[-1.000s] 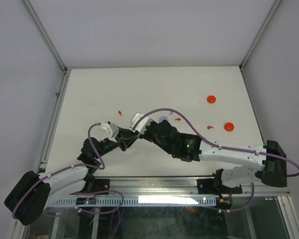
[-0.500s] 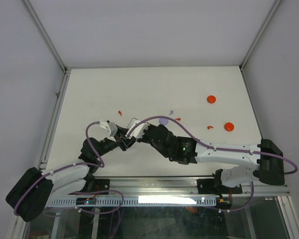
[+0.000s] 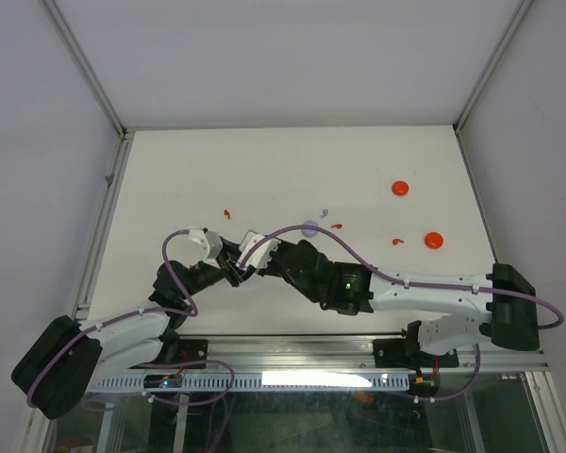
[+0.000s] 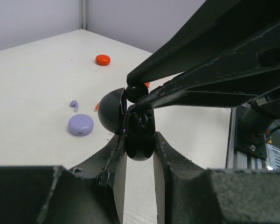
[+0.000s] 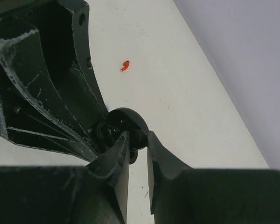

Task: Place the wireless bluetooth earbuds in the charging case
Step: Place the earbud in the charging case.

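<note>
My left gripper (image 4: 139,140) is shut on a black charging case (image 4: 140,142), held off the table with its round lid (image 4: 109,112) swung open. My right gripper (image 5: 139,140) is shut on a small black earbud (image 5: 141,136) and holds it at the open mouth of the case; it shows in the left wrist view (image 4: 136,91) pinched between the right fingers (image 4: 200,70). In the top view the two grippers meet, left (image 3: 232,271) and right (image 3: 248,261). Loose earbuds lie on the table: red ones (image 3: 226,214) (image 3: 337,226) (image 3: 397,243) and a lavender one (image 3: 324,211).
A lavender disc (image 3: 309,227) lies just behind the right wrist and also shows in the left wrist view (image 4: 80,124). Two red discs (image 3: 400,188) (image 3: 435,240) lie at the right. The white table is edged by metal rails and grey walls.
My right arm has moved left and nearer, bringing its fingertips against the case in my left gripper. The lavender disc and lavender earbud have come out from under it.
</note>
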